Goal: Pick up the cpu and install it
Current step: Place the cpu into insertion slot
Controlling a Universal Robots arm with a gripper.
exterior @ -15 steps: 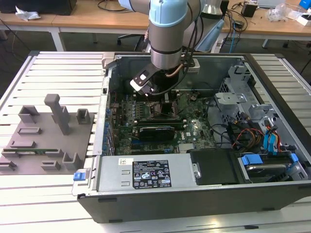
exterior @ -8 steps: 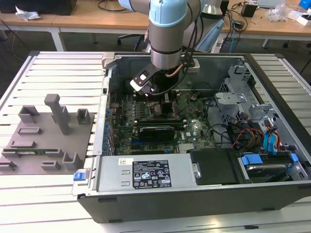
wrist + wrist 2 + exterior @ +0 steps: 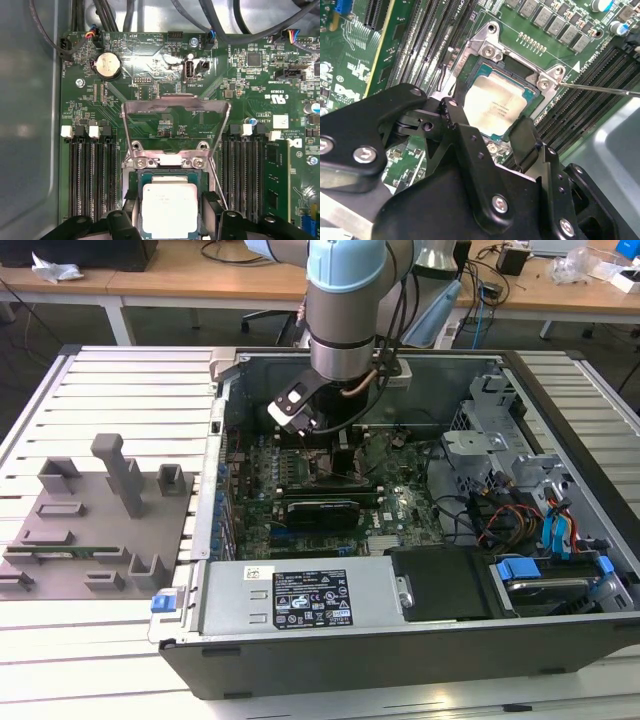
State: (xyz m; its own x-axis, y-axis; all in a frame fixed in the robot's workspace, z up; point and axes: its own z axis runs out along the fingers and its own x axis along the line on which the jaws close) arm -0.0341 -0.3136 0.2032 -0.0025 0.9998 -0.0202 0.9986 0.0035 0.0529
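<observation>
**Exterior view:** the end effector (image 3: pixel 333 455) reaches down into an open computer case (image 3: pixel 300 660) on the slatted surface (image 3: pixel 120 370), above the motherboard (image 3: pixel 400 490).

**Second wrist view:** the cpu (image 3: pixel 496 107), a flat square with a pale silvery metal top, lies level in its socket directly under the end effector (image 3: pixel 488 117).

**First wrist view:** a thin green border frames the cpu (image 3: pixel 170 207). The load plate (image 3: pixel 175 102) stands open just beyond the end effector (image 3: pixel 170 220). Whether the end effector grips or has let go cannot be told.
</observation>
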